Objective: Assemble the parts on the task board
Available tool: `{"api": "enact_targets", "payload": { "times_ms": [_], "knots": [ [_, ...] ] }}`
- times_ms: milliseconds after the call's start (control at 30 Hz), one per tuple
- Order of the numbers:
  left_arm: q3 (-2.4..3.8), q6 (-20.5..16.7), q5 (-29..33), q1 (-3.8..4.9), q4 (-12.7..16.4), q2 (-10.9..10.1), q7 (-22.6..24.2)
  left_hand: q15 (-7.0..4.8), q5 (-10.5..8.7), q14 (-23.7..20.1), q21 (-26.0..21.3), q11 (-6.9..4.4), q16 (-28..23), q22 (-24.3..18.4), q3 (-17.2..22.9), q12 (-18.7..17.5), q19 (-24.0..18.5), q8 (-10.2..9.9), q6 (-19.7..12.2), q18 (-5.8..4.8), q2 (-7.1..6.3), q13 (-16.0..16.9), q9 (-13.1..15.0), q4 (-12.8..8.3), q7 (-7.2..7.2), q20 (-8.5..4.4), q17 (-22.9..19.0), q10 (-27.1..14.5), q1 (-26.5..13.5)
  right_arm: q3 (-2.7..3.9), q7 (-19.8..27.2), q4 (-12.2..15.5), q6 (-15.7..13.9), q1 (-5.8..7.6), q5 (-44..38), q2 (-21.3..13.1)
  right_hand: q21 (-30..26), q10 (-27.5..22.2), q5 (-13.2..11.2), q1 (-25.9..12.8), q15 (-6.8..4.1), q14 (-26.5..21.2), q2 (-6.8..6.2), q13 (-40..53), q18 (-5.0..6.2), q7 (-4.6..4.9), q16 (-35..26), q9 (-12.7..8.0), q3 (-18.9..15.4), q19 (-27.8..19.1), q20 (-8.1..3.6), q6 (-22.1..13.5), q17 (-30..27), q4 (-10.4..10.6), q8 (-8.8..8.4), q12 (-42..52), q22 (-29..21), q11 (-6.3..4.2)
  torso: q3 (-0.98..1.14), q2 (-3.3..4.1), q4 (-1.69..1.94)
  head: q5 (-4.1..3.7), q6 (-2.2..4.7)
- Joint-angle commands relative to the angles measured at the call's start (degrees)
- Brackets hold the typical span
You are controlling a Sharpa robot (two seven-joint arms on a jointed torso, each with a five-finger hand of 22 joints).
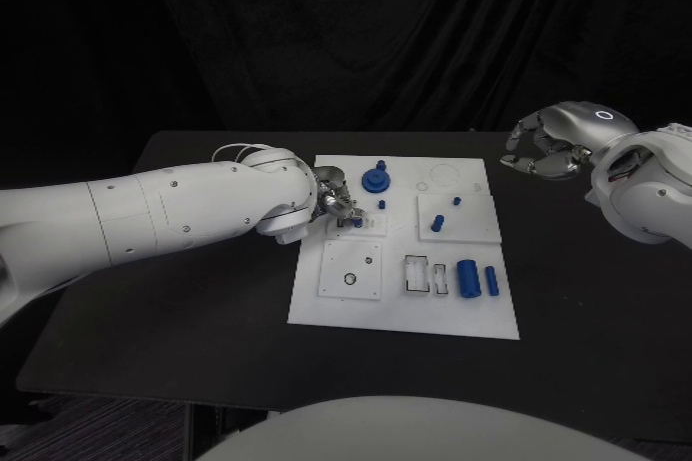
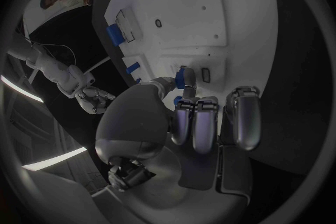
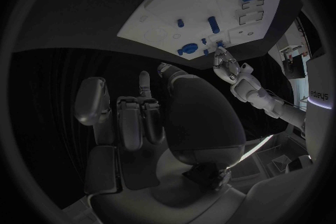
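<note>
The white task board (image 1: 405, 316) lies flat at the centre of the black table. A round blue part with an upright peg (image 1: 378, 178) stands at its twelve o'clock edge. A thick blue cylinder (image 1: 469, 278) and a slimmer one (image 1: 490, 280) lie side by side toward four o'clock. A small blue peg (image 1: 437, 222) sits near two o'clock.

Task board (image 1: 404, 316) sits mid-table (image 1: 173, 341), left hand (image 1: 338, 203) over its left edge, right hand (image 1: 548, 146) off past its far right corner, above the table. Round stepped part (image 1: 378, 178) stands at the board's far middle; two cylinders (image 1: 477, 278) lie side by side near the right edge, small pegs (image 1: 438, 221) behind them.
</note>
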Motion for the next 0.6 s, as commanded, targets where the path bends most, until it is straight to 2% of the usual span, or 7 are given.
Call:
{"api": "enact_targets", "payload": {
  "times_ms": [33,600],
  "knots": [
    [0.03,-0.22,0.58,-0.18,-0.20,0.20,0.12,0.36,0.36,5.98,-0.28,-0.01,0.15,3.03,0.35,0.19,-0.14,-0.18,-0.17,0.06,0.35,15.07,-0.07,0.07,-0.40,0.01,15.09,5.97,-0.34,0.04,-1.26,-0.03,0.32,-0.12,-0.16,-0.02,-0.25,5.97,0.39,0.45,-0.25,5.20,-0.08,15.09,0.35,-0.10,-0.28,-0.07,-0.07,-0.45,-0.10,0.37,13.97,-0.34,-0.17,0.15,8.46,0.03,0.00,0.00,-0.01,-0.04,0.00],
    [0.03,0.92,0.59,-0.72,-0.86,0.73,0.68,0.45,-0.09,5.98,-0.46,0.13,0.15,2.92,0.82,0.19,-0.23,-0.71,-0.28,0.09,0.36,15.07,-0.30,-0.10,-0.27,0.07,15.09,5.97,-0.86,0.04,-1.35,-0.15,0.83,-0.14,-0.16,0.17,-0.38,5.97,0.48,0.62,-0.24,5.12,-0.03,15.09,0.37,-0.09,-0.36,-0.09,0.02,-0.49,-0.09,0.41,13.87,-0.45,-0.16,0.15,8.44,0.04,0.00,0.02,0.00,0.02,0.00]
  ]
}}
